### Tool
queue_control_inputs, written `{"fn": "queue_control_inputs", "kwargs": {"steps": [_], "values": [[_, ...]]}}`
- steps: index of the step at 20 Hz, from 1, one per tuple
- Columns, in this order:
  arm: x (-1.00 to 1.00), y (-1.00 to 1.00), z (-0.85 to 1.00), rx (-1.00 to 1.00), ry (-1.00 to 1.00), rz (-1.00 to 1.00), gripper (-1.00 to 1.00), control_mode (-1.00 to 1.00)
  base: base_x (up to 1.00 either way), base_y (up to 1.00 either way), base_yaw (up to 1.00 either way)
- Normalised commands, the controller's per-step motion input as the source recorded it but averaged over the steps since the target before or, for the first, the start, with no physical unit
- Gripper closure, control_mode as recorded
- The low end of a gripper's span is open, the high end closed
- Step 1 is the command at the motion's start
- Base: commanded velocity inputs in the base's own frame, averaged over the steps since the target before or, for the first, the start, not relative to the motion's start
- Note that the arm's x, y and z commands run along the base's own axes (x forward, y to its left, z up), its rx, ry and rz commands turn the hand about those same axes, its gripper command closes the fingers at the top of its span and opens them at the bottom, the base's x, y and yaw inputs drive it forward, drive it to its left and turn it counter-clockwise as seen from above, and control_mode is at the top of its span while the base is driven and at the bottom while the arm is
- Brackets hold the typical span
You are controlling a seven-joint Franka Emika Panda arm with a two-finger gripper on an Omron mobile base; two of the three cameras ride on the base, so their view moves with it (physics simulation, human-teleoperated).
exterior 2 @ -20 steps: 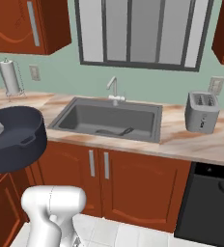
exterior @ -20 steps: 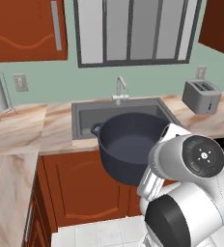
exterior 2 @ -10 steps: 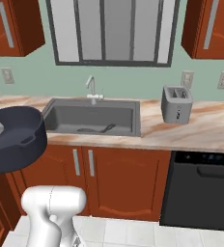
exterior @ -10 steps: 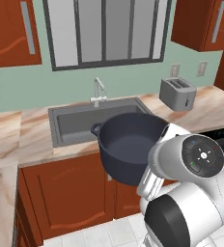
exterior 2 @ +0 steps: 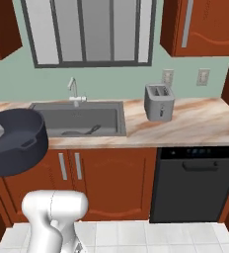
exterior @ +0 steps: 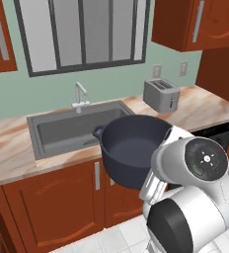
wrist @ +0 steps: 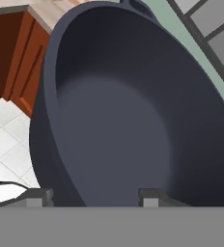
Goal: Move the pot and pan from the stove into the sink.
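Observation:
The deep dark blue-grey pot (exterior: 131,148) hangs in the air in front of the counter edge, below and right of the sink (exterior: 62,129). In the right base view the pot (exterior 2: 15,141) is at the far left, level with the cabinet doors. My gripper (wrist: 92,198) is shut on the pot (wrist: 123,125), with one fingertip (wrist: 36,195) outside its wall and the other inside. A dark pan (exterior 2: 79,132) with a thin handle lies in the sink (exterior 2: 109,111) basin. The stove is out of view.
A chrome faucet (exterior: 79,94) stands behind the sink. A steel toaster (exterior 2: 159,102) sits on the beige counter (exterior 2: 195,123) to the right. A black dishwasher (exterior 2: 195,183) is below the counter, wooden cabinets (exterior: 52,202) are under the sink, and the floor is white tile.
The whole scene has slid left in both base views, so the base and cameras have moved. The pot stays in the same place relative to the arm, still gripped.

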Motion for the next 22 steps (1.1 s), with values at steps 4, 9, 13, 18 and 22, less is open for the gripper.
{"fn": "queue_control_inputs", "kwargs": {"steps": [4, 9, 13, 18, 22], "values": [[0.0, 0.0, 0.0, 0.0, 0.0, 0.0, 1.0, 1.0, 0.0, 0.0, -0.01], [0.0, 0.0, 0.0, 0.0, 0.0, 0.0, 1.0, 1.0, 0.0, 0.0, 0.05], [0.0, 0.0, 0.0, 0.0, 0.0, 0.0, 1.0, 1.0, 0.0, 0.0, 0.14], [0.0, 0.0, 0.0, 0.0, 0.0, 0.0, 1.0, 1.0, 0.0, 0.0, 0.15], [0.0, 0.0, 0.0, 0.0, 0.0, 0.0, 1.0, 1.0, 0.0, 0.0, 0.06]]}}
